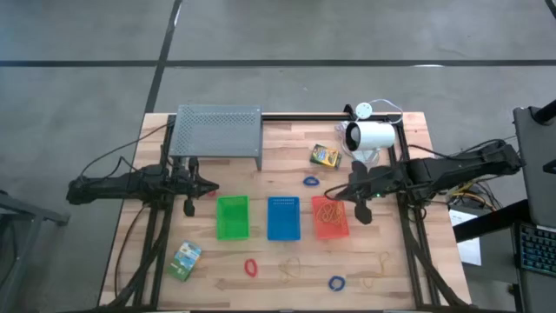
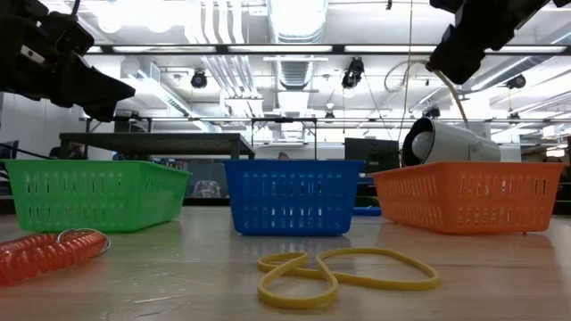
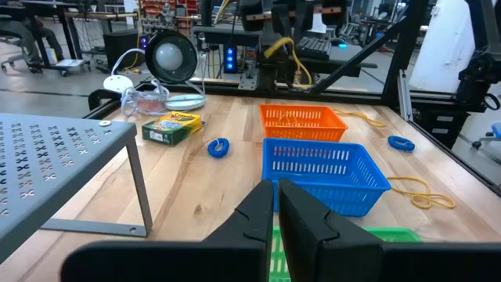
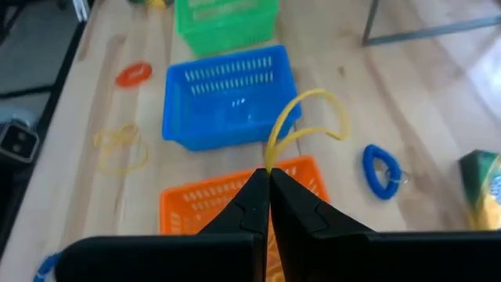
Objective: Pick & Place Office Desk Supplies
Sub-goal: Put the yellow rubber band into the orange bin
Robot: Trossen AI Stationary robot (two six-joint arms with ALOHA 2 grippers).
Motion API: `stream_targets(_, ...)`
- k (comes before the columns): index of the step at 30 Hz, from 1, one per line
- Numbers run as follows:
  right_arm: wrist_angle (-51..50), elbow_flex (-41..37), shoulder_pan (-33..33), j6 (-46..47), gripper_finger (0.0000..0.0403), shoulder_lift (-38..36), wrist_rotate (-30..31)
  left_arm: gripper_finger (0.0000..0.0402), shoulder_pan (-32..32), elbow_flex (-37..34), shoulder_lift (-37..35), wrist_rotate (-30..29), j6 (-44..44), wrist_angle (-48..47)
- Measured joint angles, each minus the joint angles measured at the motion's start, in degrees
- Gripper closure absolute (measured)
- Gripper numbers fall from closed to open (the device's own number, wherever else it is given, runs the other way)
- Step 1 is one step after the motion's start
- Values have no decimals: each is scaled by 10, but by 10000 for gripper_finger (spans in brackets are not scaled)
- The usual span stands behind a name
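- Two grippers hang over the desk (image 1: 287,169): the right gripper (image 4: 268,176), above the orange basket (image 4: 205,200), is pinched tight on a yellow rubber band (image 4: 309,117).
- Left gripper (image 3: 275,196), nearly closed and empty, hovers beside the green basket (image 1: 232,216).
- Blue basket (image 1: 283,217) sits between them; a crayon box (image 1: 324,156) lies near the rack (image 1: 217,132).

The red elastic loop (image 2: 40,252) was cut off at the low view's left edge; the orange basket's (image 1: 330,217) contents were too small to tell.
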Motion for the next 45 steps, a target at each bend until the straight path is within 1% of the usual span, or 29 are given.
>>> stream_targets(9, -2, 0, 14, 33, 395, 59, -17, 374, 0, 0, 0, 0, 0, 0)
stream_targets(14, 8, 0, 15, 67, 395, 106, -59, 374, 0, 0, 0, 0, 0, 0)
stream_targets(24, 0, 0, 14, 147, 394, 199, -60, 374, 0, 0, 0, 0, 0, 0)
stream_targets(35, 2, 0, 14, 167, 394, 323, -61, 374, 0, 0, 0, 0, 0, 0)
stream_targets(39, 6, 0, 14, 178, 394, 337, -62, 374, 0, 0, 0, 0, 0, 0)
stream_targets(45, 11, 0, 14, 178, 394, 328, -61, 374, 0, 0, 0, 0, 0, 0)
